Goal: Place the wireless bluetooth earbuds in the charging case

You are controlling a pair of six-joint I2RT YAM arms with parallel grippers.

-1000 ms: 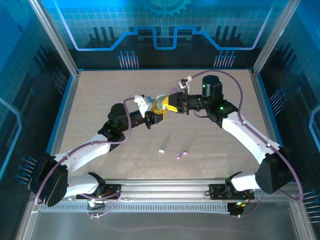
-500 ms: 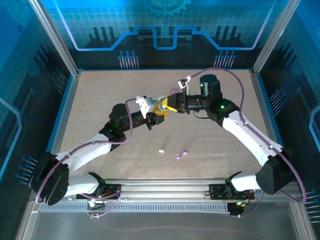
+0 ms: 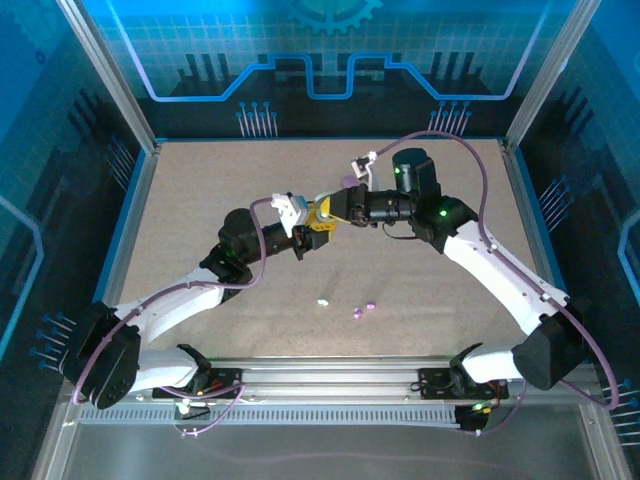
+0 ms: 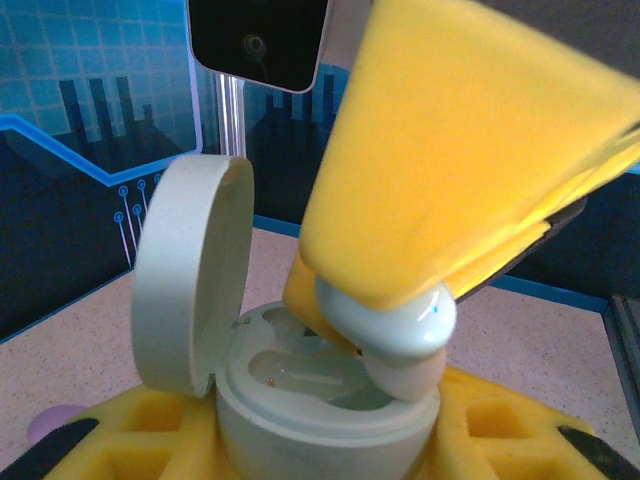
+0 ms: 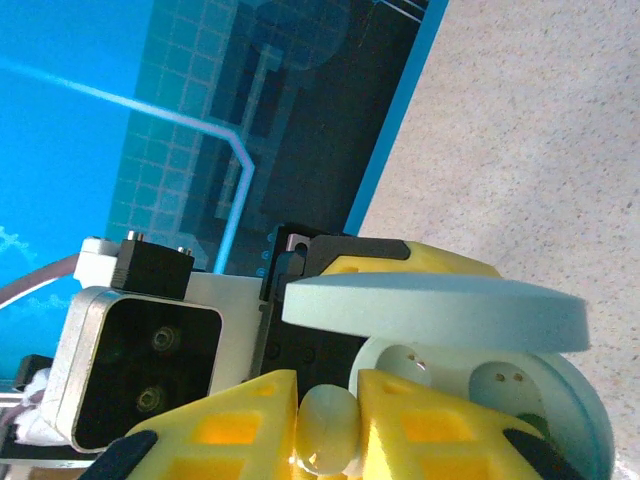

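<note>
The right arm has barely shifted over the last second, and its jaws are now hard up against the left ones above the middle of the bench. The left jaws are closed on the base of the case, a pale mint thing with its lid standing open and upright. The right jaws are pinched on one earbud, a pale rounded piece. It hangs right at the mouth of the case, just over the rim, and I cannot tell whether it touches. In the right wrist view that earbud sits between the yellow fingers, just beside the open case under its lid. Nearer the arm bases, three more lie loose on the bench, well apart from the case. They are a pale earbud and two purple earbuds close together.
</note>
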